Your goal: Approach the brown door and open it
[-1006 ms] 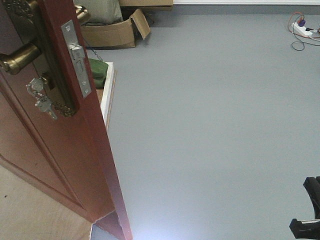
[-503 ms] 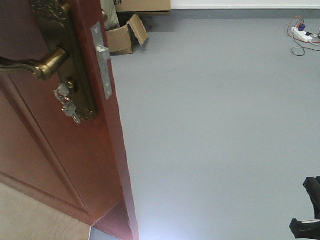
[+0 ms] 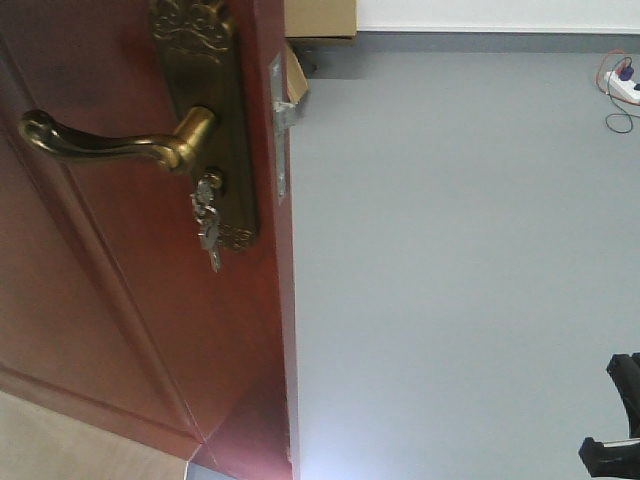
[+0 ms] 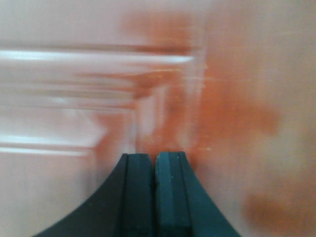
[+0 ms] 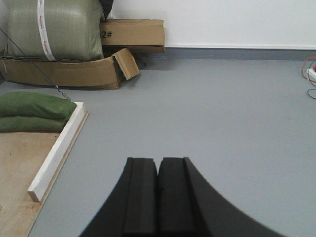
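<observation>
Filling the left half of the front view, the brown door (image 3: 110, 330) shows us its brass lever handle (image 3: 110, 140) and keys (image 3: 208, 222), while our left gripper (image 4: 154, 192) and right gripper (image 5: 158, 197) both have their jaws pressed together, holding nothing.

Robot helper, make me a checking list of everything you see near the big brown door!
Surface: grey floor, bare ahead.
Job's things: brown door swung open, brass lever handle, keys hanging below.
Clutter: cardboard boxes, green sack, green bags on a wooden board.
Grippers: left gripper shut, close to the door; right gripper shut, empty.
Cables: power strip with cords.
Surroundings: white wall.
</observation>
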Robot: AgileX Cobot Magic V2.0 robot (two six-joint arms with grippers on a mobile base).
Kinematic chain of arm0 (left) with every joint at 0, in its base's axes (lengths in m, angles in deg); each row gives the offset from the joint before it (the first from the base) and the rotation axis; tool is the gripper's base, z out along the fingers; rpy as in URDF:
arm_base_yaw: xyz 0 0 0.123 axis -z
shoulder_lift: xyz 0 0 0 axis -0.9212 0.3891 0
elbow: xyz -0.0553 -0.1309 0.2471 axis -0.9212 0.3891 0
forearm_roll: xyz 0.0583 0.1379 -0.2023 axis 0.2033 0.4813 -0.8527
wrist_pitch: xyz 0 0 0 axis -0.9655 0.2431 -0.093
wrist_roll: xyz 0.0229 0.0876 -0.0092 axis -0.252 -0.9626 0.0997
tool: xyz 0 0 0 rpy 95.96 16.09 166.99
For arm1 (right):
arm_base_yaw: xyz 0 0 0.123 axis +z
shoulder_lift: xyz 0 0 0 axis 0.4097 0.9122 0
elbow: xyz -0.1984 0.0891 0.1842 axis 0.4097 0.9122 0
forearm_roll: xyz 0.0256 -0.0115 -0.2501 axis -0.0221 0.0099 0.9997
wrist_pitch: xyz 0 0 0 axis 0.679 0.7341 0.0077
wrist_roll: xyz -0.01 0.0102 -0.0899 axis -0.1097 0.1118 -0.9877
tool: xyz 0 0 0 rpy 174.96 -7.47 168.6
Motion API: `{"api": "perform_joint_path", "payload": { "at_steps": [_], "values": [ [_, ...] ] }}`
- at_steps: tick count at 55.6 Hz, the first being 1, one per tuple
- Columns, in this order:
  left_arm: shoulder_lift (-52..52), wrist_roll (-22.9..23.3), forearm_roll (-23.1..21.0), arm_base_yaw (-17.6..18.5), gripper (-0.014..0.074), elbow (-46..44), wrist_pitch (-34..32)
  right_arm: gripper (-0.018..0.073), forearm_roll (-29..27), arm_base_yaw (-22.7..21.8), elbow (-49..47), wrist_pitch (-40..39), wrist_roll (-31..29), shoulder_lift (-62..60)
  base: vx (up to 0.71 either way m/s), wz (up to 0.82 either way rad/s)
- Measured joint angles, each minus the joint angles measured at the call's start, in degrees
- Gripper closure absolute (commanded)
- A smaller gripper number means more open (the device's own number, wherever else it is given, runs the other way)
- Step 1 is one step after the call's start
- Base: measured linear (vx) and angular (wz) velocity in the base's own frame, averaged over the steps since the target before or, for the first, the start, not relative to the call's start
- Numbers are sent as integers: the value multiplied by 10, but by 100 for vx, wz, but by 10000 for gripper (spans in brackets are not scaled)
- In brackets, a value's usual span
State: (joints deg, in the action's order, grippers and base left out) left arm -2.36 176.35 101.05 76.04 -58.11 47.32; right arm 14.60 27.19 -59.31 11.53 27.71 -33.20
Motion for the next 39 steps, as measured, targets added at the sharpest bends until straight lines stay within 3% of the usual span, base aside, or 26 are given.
{"api": "perform_joint_path", "payload": {
  "at_steps": [39],
  "values": [
    [0,0,0,0,603,0,0,559,0,0,0,0,0,0,14,3]
  ]
}}
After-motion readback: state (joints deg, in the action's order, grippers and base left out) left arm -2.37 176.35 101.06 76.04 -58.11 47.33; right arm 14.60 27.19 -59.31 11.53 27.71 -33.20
